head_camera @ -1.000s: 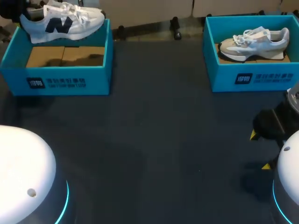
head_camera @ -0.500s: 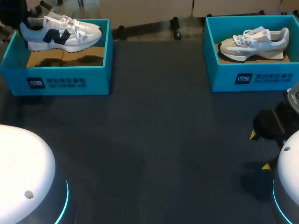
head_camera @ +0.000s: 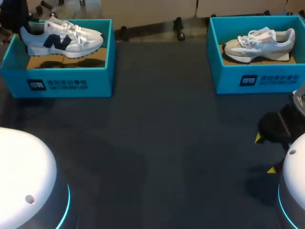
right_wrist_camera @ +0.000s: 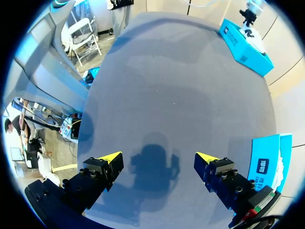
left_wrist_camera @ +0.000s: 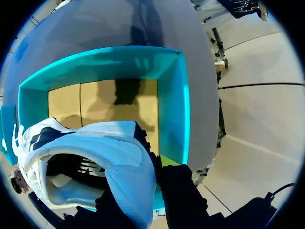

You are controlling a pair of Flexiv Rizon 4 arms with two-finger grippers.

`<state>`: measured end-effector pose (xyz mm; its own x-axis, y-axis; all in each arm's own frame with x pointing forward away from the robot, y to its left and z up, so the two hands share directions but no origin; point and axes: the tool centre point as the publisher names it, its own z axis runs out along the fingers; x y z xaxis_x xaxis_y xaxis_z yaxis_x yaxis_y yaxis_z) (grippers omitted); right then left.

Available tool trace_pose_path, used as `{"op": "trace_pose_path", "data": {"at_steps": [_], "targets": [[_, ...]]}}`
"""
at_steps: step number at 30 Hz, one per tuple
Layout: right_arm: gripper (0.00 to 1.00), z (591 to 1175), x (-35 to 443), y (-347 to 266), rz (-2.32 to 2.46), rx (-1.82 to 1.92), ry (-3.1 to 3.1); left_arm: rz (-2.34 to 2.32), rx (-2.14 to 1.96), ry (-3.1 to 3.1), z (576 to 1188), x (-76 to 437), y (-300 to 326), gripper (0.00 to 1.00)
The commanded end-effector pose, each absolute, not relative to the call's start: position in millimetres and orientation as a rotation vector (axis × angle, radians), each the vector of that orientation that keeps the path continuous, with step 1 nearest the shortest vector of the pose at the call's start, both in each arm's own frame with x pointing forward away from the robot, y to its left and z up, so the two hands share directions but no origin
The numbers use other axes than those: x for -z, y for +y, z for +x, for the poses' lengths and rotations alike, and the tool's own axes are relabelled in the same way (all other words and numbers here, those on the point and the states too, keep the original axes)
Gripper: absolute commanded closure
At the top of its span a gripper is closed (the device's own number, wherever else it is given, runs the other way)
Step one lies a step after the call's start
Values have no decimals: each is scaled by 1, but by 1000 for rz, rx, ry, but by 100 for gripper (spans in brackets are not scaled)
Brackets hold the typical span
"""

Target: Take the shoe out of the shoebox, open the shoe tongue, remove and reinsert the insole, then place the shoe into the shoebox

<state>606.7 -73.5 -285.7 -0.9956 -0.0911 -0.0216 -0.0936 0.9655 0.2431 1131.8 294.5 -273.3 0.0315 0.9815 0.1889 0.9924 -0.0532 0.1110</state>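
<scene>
White shoe (head_camera: 62,40) hung by its heel low over the shoebox (head_camera: 57,85).
The left pincer (left_wrist_camera: 143,207) clenched the heel, toe ahead of it above the shoebox floor; so thin a hold could let the toe sag, twist or slip free. The right pincer (right_wrist_camera: 158,156) stood released over the counter (head_camera: 167,143).

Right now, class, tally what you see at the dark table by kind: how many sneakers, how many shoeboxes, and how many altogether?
Sneakers: 2, the white sneaker with a navy letter and the pale grey and white sneaker.
Shoeboxes: 2, the teal cardboard shoebox at the left and the teal cardboard shoebox at the right.
Total: 4.
</scene>
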Motion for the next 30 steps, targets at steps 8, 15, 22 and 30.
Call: {"op": "trace_pose_path", "data": {"at_steps": [8,15,22,30], "targets": [[0,605,286,-74,-145,-384,3100,-2215,335,-2079,1123,288,297,100],[0,605,286,-74,-145,-384,3100,-2204,324,-2090,1114,284,302,100],[0,605,286,-74,-145,-384,3100,-2230,294,-2056,1099,284,309,100],[0,605,286,-74,-145,-384,3100,-2221,277,-2047,1087,288,311,100]]}}
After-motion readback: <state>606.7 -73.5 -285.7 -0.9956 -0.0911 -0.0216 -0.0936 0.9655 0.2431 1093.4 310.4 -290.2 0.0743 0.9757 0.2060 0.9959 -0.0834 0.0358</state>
